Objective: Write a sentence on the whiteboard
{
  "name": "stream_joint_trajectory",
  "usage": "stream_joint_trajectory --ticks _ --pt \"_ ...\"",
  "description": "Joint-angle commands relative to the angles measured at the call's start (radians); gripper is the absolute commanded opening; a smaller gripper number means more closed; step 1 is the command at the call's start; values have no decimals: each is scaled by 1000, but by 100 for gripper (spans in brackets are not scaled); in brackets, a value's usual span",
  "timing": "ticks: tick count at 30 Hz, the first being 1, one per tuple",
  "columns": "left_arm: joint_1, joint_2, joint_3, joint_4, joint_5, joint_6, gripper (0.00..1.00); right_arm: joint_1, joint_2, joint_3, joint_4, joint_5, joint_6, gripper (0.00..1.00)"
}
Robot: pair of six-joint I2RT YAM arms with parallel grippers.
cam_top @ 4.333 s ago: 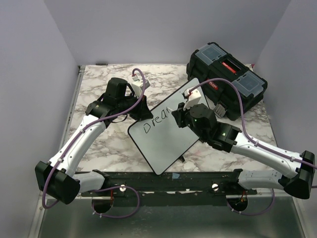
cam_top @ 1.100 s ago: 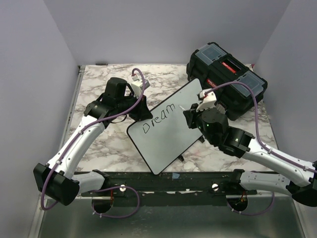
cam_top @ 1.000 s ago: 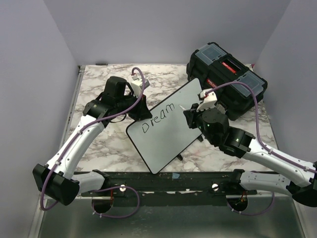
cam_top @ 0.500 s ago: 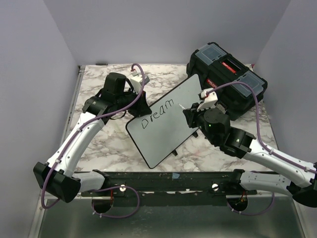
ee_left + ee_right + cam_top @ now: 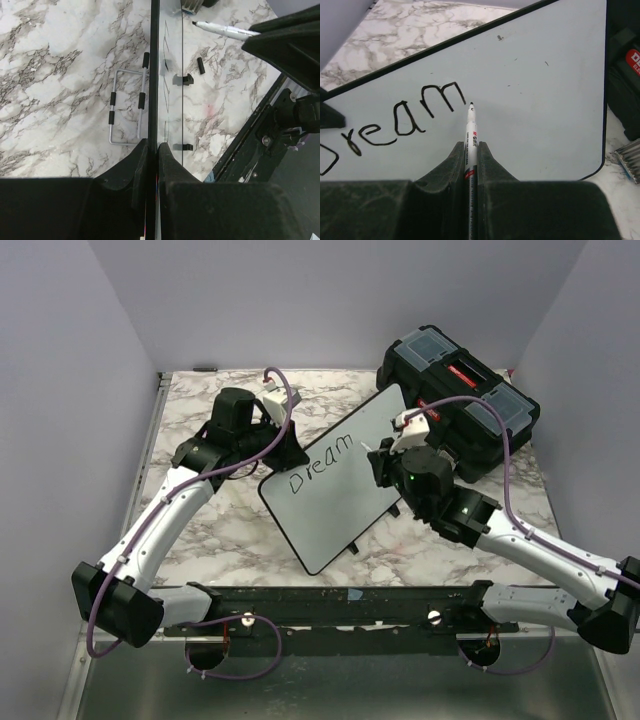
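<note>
Your left gripper [image 5: 289,454] is clamped shut on the upper-left edge of the whiteboard [image 5: 345,502] in the overhead view, and the board lies slantwise across the middle of the marble table [image 5: 195,410], its far corner just beside the black toolbox [image 5: 462,400]. Your right gripper [image 5: 382,460] hangs over the board's right part, closed on a marker [image 5: 373,453]. The sentence [image 5: 322,462] reads only "Dream" along the board's upper-left side. From your left wrist camera, the left gripper [image 5: 153,148] has both fingers pressed against the thin black rim of the whiteboard [image 5: 171,75], which you see almost edge-on. A wire frame [image 5: 127,107] with black sleeves lies on the marble to the left of the rim. Near the top right, the capless marker [image 5: 225,31] sticks out from the dark bulk of the other arm. From your right wrist camera, the right gripper [image 5: 471,150] is pinched narrowly around the marker [image 5: 470,132], whose black tip sits just right of the final "m" of the sentence [image 5: 395,125]. You cannot tell whether the tip touches the whiteboard [image 5: 540,90]. The toolbox [image 5: 625,75] shows at the right edge.
</note>
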Motion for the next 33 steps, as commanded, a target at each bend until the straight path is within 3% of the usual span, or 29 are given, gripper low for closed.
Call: stream_joint_trajectory --ticks 1,22,33 --pt "-8 25 -50 -27 -47 51 0 -66 32 60 46 -74 -24 1" --pt "-9 48 -45 -39 -70 55 0 -200 155 132 90 -215 -19 1" --pt "-9 56 -42 -42 -66 53 0 -203 164 100 97 -363 -29 1"
